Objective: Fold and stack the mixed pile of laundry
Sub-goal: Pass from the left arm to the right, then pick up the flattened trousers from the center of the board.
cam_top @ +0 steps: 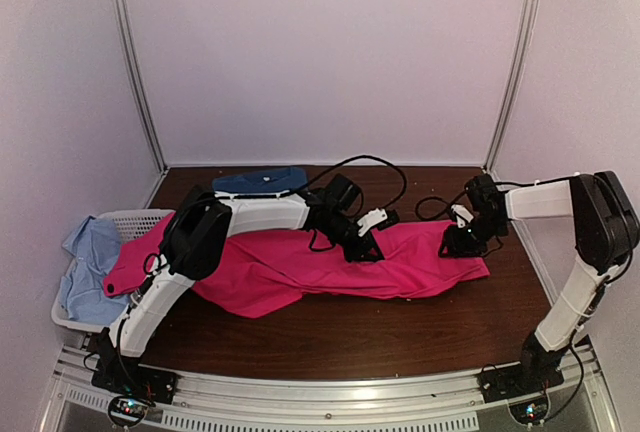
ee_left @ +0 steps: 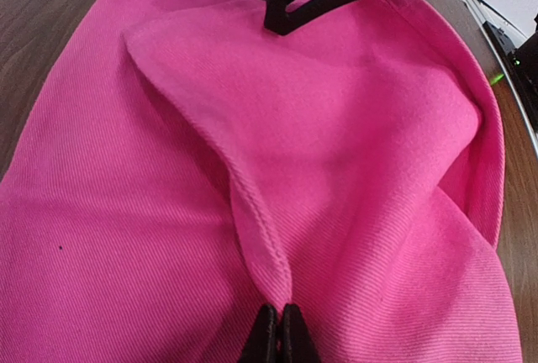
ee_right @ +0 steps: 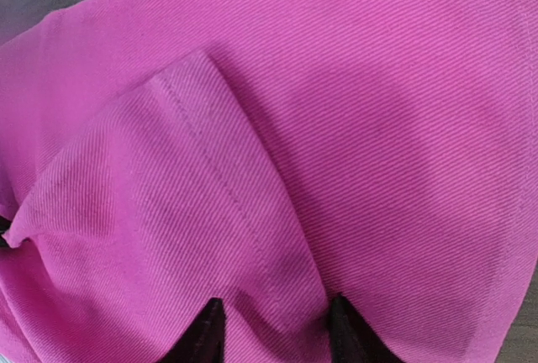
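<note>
Your bright magenta-pink shirt lies rumpled lengthwise across the middle of the dark brown wooden table. Its left end drapes over the rim of the white slotted plastic basket, where the pale light-blue cloth sits. The folded dark blue T-shirt rests at the table's back edge. Your left gripper has its fingers together, pinching a stitched hem ridge of the shirt. Your right gripper has its fingers apart, tips down on the shirt's right end, astride a seam. You have bare table in front of the shirt and behind its right half.
</note>
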`<control>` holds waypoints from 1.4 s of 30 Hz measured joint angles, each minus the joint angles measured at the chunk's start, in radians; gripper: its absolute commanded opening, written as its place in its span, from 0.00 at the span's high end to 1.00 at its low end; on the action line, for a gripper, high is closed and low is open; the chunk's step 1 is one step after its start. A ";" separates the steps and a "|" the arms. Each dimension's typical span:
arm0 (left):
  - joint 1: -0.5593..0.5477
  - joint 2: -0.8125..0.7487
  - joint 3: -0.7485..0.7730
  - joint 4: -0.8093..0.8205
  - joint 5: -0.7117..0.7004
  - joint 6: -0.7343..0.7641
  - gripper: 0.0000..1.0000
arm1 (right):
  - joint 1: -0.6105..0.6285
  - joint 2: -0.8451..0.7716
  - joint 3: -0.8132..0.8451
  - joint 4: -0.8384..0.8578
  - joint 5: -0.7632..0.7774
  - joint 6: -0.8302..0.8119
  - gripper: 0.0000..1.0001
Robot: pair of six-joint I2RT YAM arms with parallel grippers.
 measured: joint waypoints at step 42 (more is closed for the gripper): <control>0.186 -0.621 -0.426 -0.053 -0.230 -0.046 0.36 | 0.026 -0.299 0.068 -0.027 0.184 0.028 1.00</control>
